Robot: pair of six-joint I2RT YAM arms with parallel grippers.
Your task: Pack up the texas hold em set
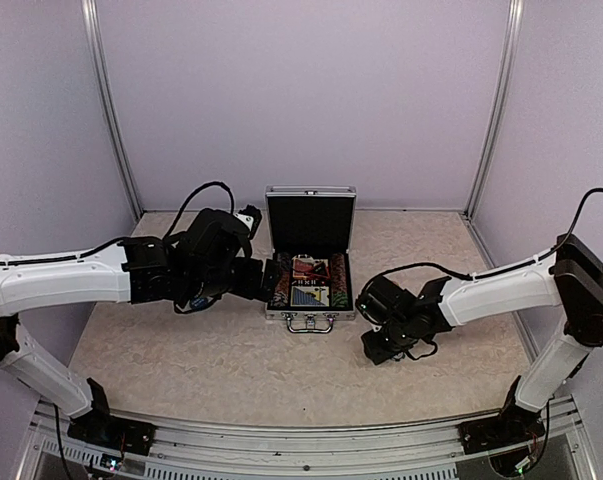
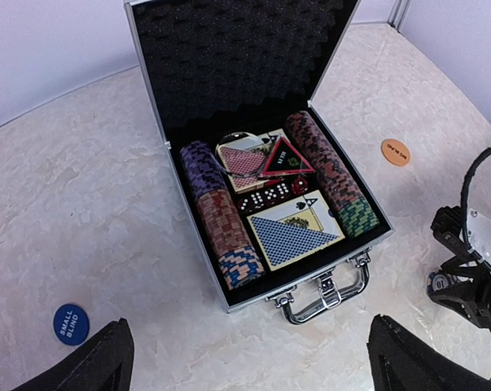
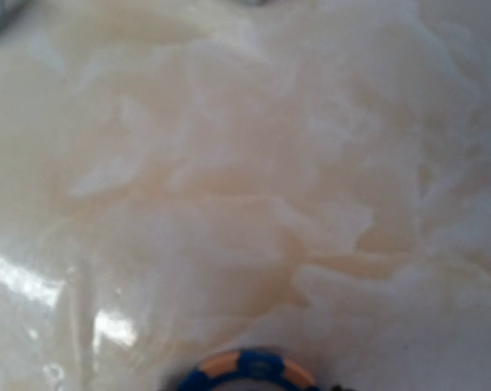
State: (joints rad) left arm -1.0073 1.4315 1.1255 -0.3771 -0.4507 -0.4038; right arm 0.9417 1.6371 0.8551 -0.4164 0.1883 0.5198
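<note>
The silver case [image 1: 310,315] stands open in the middle of the table, lid [image 2: 237,49] upright with black foam. Inside lie two card decks [image 2: 294,232], rows of striped chips [image 2: 221,224] on both sides and red dice [image 2: 271,194]. My left gripper [image 2: 249,330] is open and empty, hovering in front of the case's handle [image 2: 326,289]; in the top view it [image 1: 264,280] sits at the case's left side. My right gripper [image 1: 381,340] is low over the table to the right of the case. A blue-and-orange chip [image 3: 245,368] shows at its jaws; its fingers are out of view.
A blue "small blind" disc [image 2: 71,323] lies on the table left of the case, an orange disc [image 2: 396,151] to its right. The right arm's wrist [image 2: 473,273] is close to the case's right front corner. Walls enclose the table.
</note>
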